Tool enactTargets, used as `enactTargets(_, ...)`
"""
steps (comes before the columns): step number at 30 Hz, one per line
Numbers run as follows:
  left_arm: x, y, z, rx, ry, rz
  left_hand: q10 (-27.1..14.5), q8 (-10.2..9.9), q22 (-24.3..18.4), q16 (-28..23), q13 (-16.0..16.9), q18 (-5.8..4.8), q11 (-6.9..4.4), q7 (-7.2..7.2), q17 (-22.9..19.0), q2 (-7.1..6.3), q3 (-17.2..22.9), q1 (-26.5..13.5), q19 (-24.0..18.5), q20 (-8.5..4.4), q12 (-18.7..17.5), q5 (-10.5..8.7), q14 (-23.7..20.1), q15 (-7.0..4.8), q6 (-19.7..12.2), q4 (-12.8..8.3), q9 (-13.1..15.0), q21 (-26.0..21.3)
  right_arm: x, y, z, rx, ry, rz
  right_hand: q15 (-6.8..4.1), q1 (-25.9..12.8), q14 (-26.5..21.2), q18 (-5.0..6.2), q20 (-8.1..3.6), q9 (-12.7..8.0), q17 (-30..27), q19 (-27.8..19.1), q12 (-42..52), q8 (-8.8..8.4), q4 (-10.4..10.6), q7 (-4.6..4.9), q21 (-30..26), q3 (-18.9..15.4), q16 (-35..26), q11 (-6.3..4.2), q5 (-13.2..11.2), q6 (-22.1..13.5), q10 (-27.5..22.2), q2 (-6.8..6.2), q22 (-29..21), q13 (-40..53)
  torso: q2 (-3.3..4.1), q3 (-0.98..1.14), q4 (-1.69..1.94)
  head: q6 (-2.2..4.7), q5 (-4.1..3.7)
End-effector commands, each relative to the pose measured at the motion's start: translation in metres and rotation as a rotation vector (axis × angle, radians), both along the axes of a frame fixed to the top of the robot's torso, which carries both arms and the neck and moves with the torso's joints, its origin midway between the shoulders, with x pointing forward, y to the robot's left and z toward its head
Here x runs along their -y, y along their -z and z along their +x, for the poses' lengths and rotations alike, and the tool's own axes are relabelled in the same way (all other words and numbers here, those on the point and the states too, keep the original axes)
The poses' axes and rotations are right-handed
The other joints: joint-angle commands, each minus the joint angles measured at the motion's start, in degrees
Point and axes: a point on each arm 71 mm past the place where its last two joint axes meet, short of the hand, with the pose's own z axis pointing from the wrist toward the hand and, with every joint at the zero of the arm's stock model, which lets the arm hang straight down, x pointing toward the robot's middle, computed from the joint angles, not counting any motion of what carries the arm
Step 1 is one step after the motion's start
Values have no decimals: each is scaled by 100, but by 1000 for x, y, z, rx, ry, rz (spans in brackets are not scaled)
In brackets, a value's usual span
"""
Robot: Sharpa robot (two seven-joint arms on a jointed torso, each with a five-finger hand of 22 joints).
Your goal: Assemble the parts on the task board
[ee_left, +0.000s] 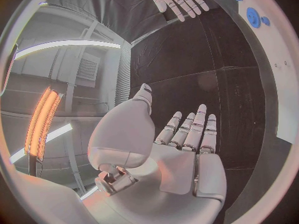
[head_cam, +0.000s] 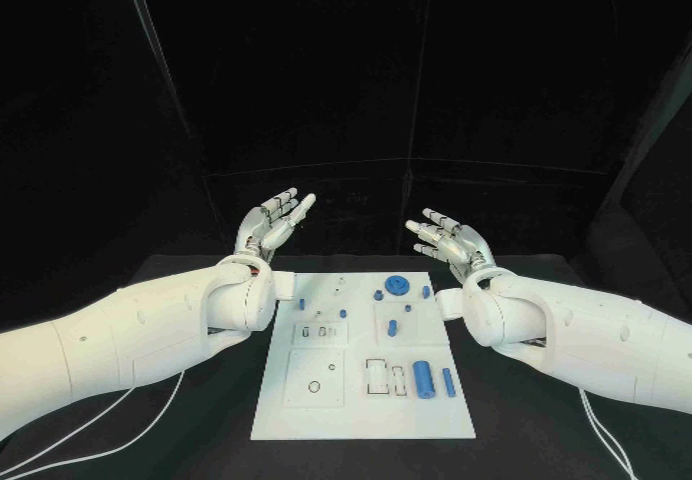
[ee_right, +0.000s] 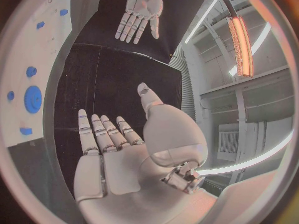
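The white task board (head_cam: 361, 400) lies in the middle of the black table. On it sit a round blue gear (head_cam: 397, 284), small blue pegs (head_cam: 378, 295), a thick blue cylinder (head_cam: 424, 378) and a thinner blue pin (head_cam: 449, 382). My left hand (head_cam: 274, 225) is raised beyond the board's far left corner, palm inward, fingers spread, holding nothing. My right hand (head_cam: 450, 238) mirrors it past the far right corner, also empty. In the left wrist view my left hand (ee_left: 181, 149) is flat and open; the right wrist view shows my right hand (ee_right: 118, 149) likewise, with the gear (ee_right: 32, 98) beside it.
The black table (head_cam: 173, 420) runs around the board on all sides. White cables (head_cam: 130, 410) trail from the left arm across the table's near left, and another cable (head_cam: 606, 435) from the right arm. Dark curtains back the scene.
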Motion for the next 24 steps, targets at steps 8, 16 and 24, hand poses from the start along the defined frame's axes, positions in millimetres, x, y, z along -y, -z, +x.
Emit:
enactTargets(8, 3, -5, 1, 50, 61, -63, 246, 59, 28, 68, 27, 119, 108, 534, 43, -29, 45, 280, 95, 95, 55, 38, 319, 63, 193, 93, 23, 61, -12, 2, 8, -42, -248, -36, -408, 1262, 3458, 609, -30, 270, 175, 2068, 715, 617, -810, 574, 959, 304, 723, -268, 4, 3298, 3378, 3, 407, 164, -2, -2, 1, -1, 0)
enactTargets(16, -14, -14, -7, 56, 112, -94, 1232, 160, 182, 299, 94, 121, 289, 519, 160, -3, 130, 480, 1179, 77, 166, 37, 1351, 80, 923, -19, 84, 350, 12, -34, 25, 278, -233, -488, -641, 1319, 4243, 607, -265, 203, 181, 2511, 561, 500, -828, 461, 1361, 589, 706, -407, 21, 3744, 3906, -159, 560, 149, 178, -16, 18, 69, -52)
enactTargets(24, -19, -19, -16, 65, 140, -99, 3147, 442, 417, 734, 189, 438, -42, 568, 281, 58, 82, 664, 2878, 24, 576, 38, 2435, -294, 2622, -256, 201, 947, 7, -53, 30, 370, -282, -687, -876, 1302, 4964, 592, -543, 216, 281, 2934, 426, 443, -825, 361, 2081, 826, 753, -567, 36, 4117, 4388, -338, 945, 163, 379, -13, 43, 148, -83)
